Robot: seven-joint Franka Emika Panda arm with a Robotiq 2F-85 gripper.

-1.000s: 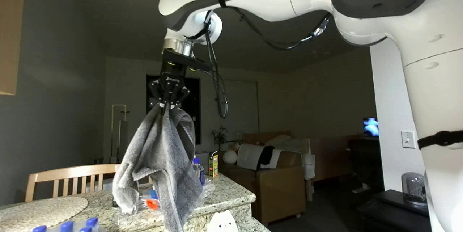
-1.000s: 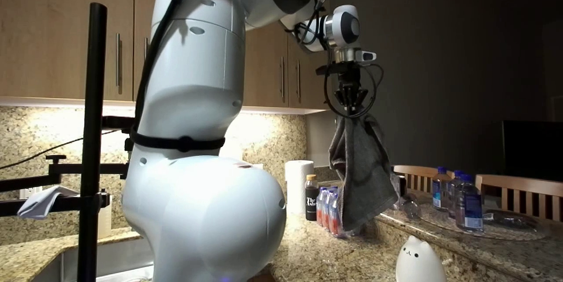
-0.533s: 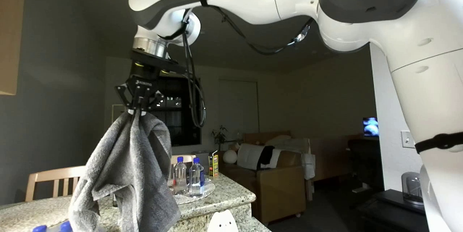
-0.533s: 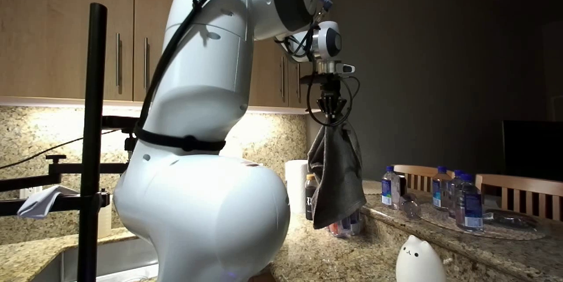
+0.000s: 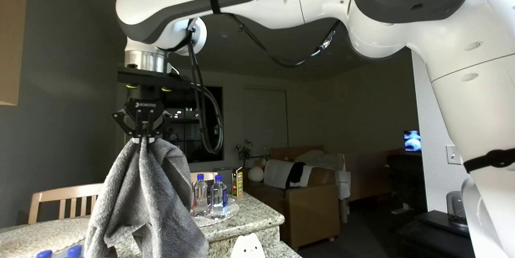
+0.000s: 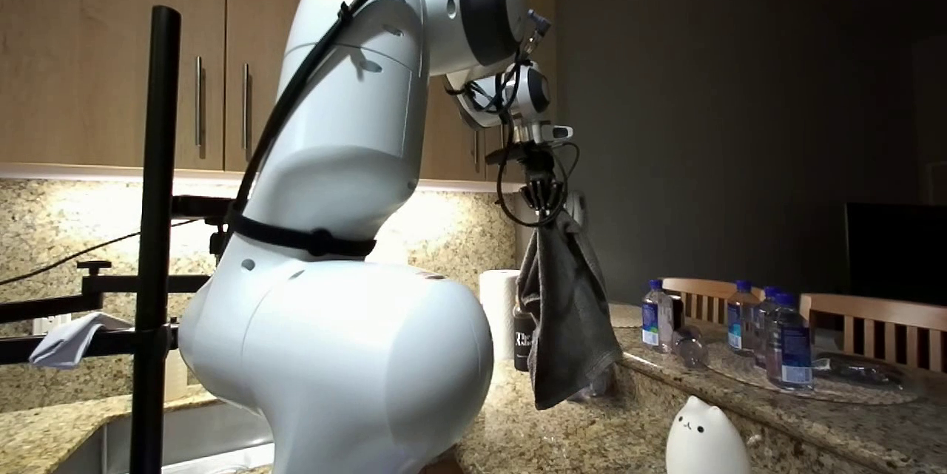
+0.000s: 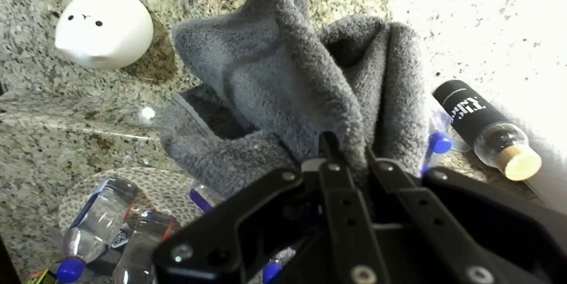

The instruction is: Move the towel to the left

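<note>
The grey towel (image 5: 151, 205) hangs in long folds from my gripper (image 5: 143, 139). The gripper is shut on the towel's upper part, and the fingers point down. In an exterior view the towel (image 6: 566, 311) hangs over the granite counter, in front of the raised ledge, below the gripper (image 6: 544, 212). I cannot tell whether its lowest corner touches the counter. In the wrist view the towel (image 7: 274, 80) spreads out beyond the fingertips (image 7: 348, 155), with a fold pinched between them. The towel's lower end is cut off in an exterior view.
A white cat figure (image 6: 706, 438) stands on the counter (image 6: 518, 430). A black-labelled bottle (image 7: 469, 111) and a paper roll (image 6: 499, 311) stand near the towel. Blue-capped bottles (image 6: 790, 344) stand on the raised ledge (image 6: 836, 430). More blue caps (image 5: 74, 251) show beside the towel.
The gripper and the towel have moved left and lower in both exterior views. The gripper has stayed shut on the towel. Bottles on the ledge that the towel covered now show.
</note>
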